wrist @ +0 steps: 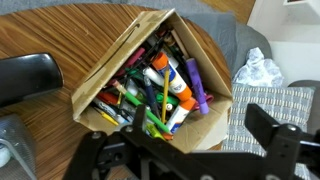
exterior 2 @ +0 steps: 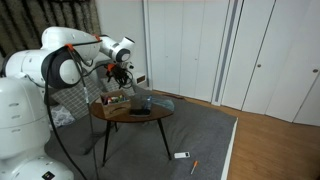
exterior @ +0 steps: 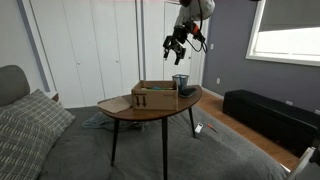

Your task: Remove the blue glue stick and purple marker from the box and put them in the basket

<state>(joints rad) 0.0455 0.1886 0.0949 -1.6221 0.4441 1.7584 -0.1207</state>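
Observation:
An open cardboard box (wrist: 118, 62) full of pens and markers stands on the round wooden table (exterior: 150, 112). In the wrist view a purple marker (wrist: 198, 86) lies at the box's right side, with a white-and-blue stick (wrist: 164, 63) and a white stick with an orange cap (wrist: 178, 97) beside it. I cannot tell which one is the glue stick. The dark mesh basket (exterior: 180, 82) stands on the table next to the box (exterior: 152, 96). My gripper (wrist: 180, 150) is open and empty, well above the box in both exterior views (exterior: 176, 45) (exterior 2: 120, 68).
A black flat object (wrist: 25, 76) lies on the table beside the box. Crumpled white paper (wrist: 258, 70) lies on the grey carpet below. A sofa with a plaid cushion (exterior: 30, 125) and a dark bench (exterior: 265, 112) flank the table.

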